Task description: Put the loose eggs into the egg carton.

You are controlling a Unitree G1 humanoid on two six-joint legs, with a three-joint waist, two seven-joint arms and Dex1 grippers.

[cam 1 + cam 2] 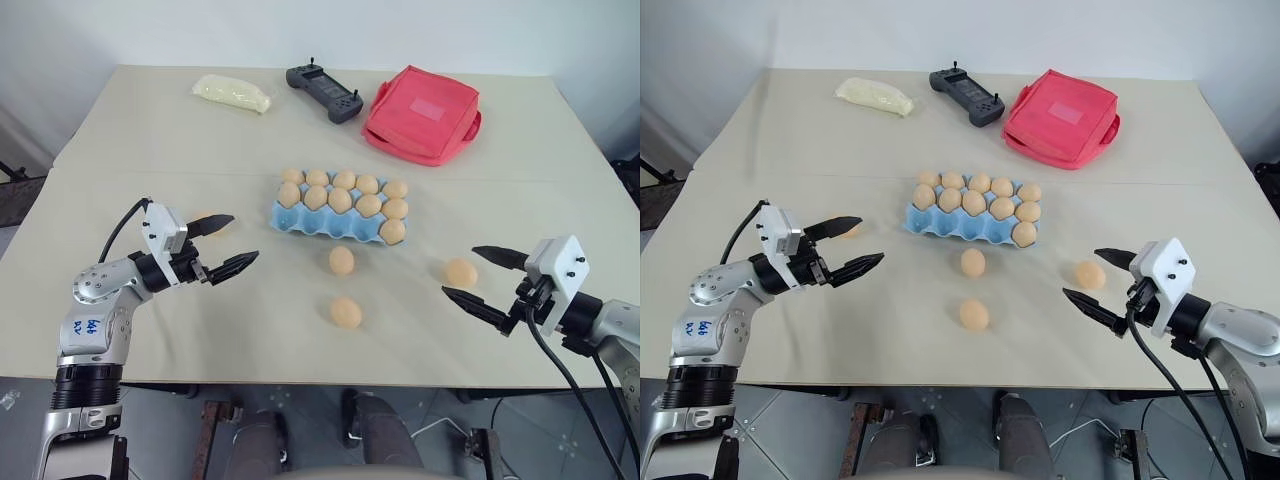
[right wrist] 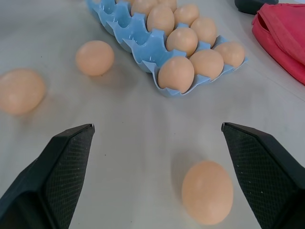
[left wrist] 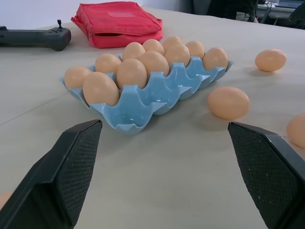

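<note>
Since four cups in the near row of the egg carton (image 1: pixel 335 224) stand empty, I hold the right gripper (image 1: pixel 481 278) spread wide near one of the loose eggs (image 1: pixel 460 272), the left gripper (image 1: pixel 222 243) likewise agape.

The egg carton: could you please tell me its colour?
Light blue egg carton, clearest in the left wrist view.

The egg carton (image 1: pixel 335 220) sits at the frame's centre on the table (image 1: pixel 150 130), its far two rows and right-hand front cup filled. Three loose eggs (image 1: pixel 342 261) lie below it: one just beneath, one lower (image 1: pixel 346 313), one at right (image 1: pixel 461 272). Along the top edge: packet (image 1: pixel 232 93) left, controller (image 1: pixel 324 92) centre, pouch (image 1: pixel 423 114) right.
</note>
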